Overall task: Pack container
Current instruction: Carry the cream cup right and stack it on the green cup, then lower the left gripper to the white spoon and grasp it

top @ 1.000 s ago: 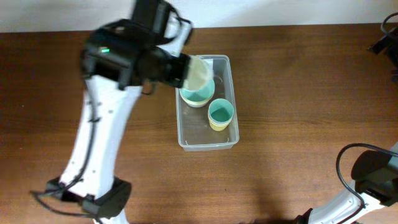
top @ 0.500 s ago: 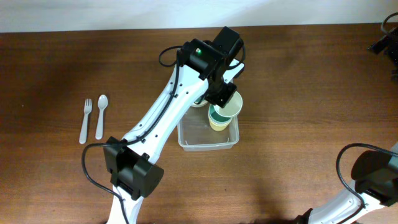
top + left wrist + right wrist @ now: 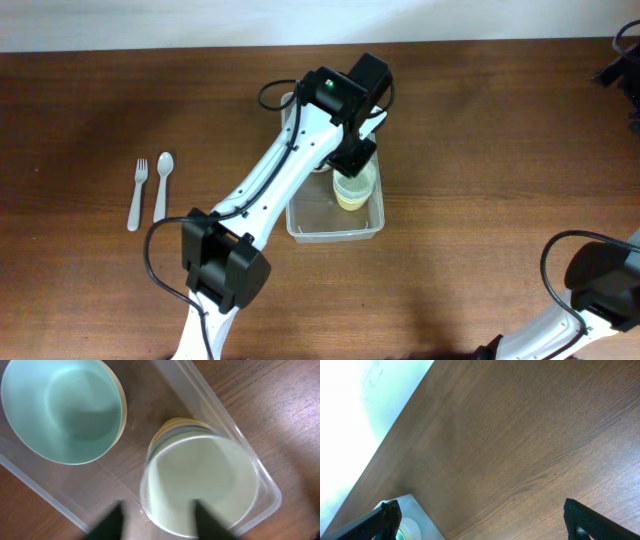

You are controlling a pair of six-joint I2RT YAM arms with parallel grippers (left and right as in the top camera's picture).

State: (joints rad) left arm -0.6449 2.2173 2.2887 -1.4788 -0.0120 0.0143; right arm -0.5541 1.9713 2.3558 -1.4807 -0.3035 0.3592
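Evidently at the stacking step of packing. Hanging with the left gripper (image 3: 160, 525) straight over the container (image 3: 240, 445), a pale green cup (image 3: 200, 485) right beneath its fingers (image 3: 112, 522), nested in or just above a yellow cup (image 3: 175, 424). Fingers opening, letting go of that cup's rim. Off to one side of the gripper, inside the same container, a teal bowl (image 3: 60, 410), just beside the cups and not touching them. From overhead, fork (image 3: 137, 190) and spoon (image 3: 162, 185) well away from the left gripper on the table (image 3: 480, 120), side by side, not yet packed. Right gripper (image 3: 485, 525) spread wide, nothing between its fingers, well apart from the container. Next, by judgement: make sure of the release, lift straight up without dragging the rim or tipping the cups, then swing out toward the cutlery.
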